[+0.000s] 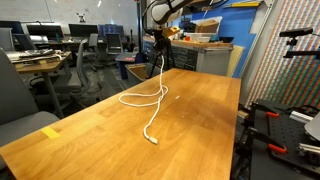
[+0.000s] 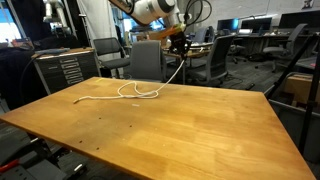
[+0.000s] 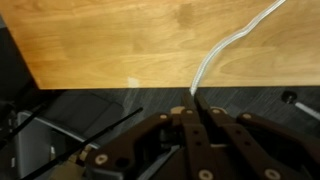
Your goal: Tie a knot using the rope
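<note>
My tool (image 3: 195,108) is pinched closed on the rope (image 3: 215,55). In the wrist view the cord comes straight out from between the fingertips and runs away from me over the surface (image 3: 100,40), whose near edge lies just ahead of the tool, with dark floor beneath it. In both exterior views the tool (image 1: 160,42) is raised above that edge. The rope (image 1: 145,97) drops from it to the wood, then lies below and ahead of me in a loose loop where one strand crosses another. The free end trails off well away from me and rests flat. I cannot tell whether I hold the very tip or a part a little way along. I judge the step in hand is to lift my held part high and drag the rope along the table. To do it well I should grip firmly and travel high. A cord this thin and limp will likely slide on smooth wood at the least tug and spoil the loop. The surface is light, bare wood, with a bit of yellow tape (image 1: 50,131) at the corner farthest from me. A grey chair (image 2: 147,58) stands close beside the tool, and desks (image 1: 40,60) fill the office-like room beyond.
</note>
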